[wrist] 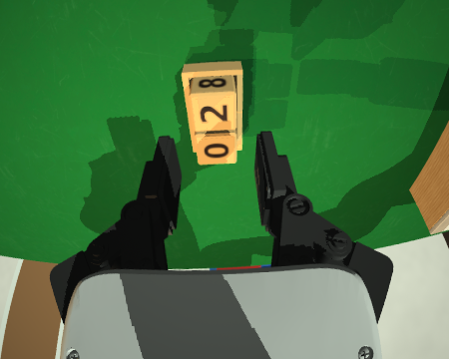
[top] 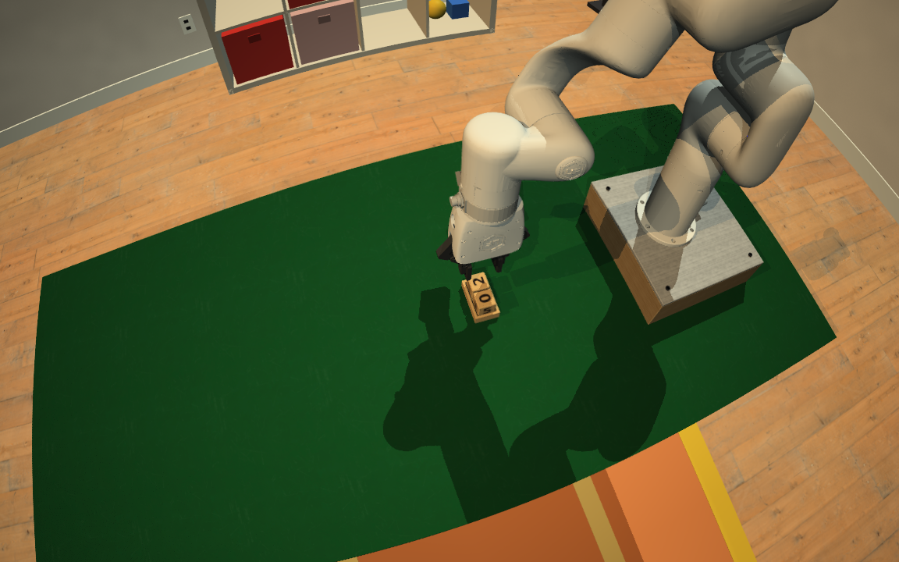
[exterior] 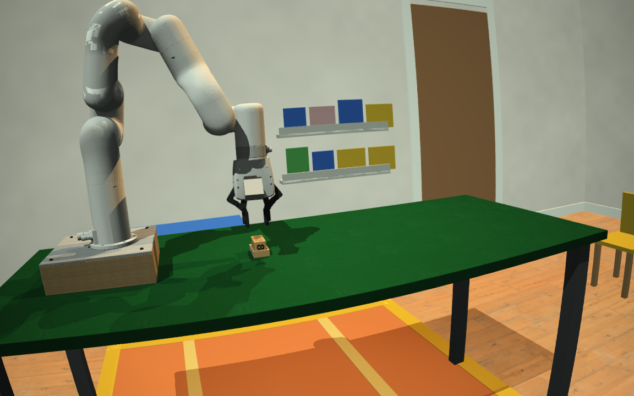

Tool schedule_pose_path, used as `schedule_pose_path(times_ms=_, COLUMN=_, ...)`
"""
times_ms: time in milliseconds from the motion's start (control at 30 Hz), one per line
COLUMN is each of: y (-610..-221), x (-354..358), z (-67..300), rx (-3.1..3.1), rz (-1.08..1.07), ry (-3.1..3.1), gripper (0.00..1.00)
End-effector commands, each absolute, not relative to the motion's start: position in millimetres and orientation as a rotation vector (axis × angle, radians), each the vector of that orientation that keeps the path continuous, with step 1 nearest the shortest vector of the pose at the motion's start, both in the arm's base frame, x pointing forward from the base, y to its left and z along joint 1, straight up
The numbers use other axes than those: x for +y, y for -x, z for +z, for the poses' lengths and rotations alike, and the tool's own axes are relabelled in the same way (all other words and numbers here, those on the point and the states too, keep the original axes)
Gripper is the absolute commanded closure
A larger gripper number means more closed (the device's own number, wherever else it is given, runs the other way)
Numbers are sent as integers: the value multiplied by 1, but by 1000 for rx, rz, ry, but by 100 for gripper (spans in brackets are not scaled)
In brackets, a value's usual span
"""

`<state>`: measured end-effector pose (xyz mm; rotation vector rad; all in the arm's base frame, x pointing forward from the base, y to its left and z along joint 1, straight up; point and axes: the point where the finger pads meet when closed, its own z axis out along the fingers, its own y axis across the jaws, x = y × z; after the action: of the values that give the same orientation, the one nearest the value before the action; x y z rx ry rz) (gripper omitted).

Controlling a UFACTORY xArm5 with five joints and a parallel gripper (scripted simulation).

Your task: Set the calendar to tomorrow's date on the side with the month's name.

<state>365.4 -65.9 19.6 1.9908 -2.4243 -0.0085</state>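
A small wooden calendar tray [top: 492, 314] [exterior: 259, 254] [wrist: 212, 68] lies flat on the green table [top: 229, 363] [exterior: 408, 236]. Two wooden cubes stand in it side by side. In the wrist view one cube [top: 480, 282] [wrist: 216, 115] shows a 2 on top and an 8 on its far side. The other cube [top: 485, 298] [wrist: 216, 151] shows a 0 on top. My gripper [top: 482, 267] [exterior: 256, 221] [wrist: 216, 153] hangs above the tray, its fingers about half open and empty, either side of the 0 cube in the wrist view. The side with the month's name is hidden.
The arm's wooden base block [top: 676, 237] [exterior: 97, 265] stands on the table well away from the tray. A yellow chair [exterior: 629, 236] stands off the table's far end. A shelf unit [top: 341, 34] stands on the floor beyond the table.
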Motion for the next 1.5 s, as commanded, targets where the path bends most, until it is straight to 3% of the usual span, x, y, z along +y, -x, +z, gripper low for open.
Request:
schedule_pose_path(times_ms=0, y=-367, x=-66, z=11, rx=-2426, rz=-4, ry=-1992, gripper=53)
schedule_pose_path(times_ms=1467, y=-366, x=-66, z=-11, rx=-2426, rz=-4, ry=-1992, gripper=53)
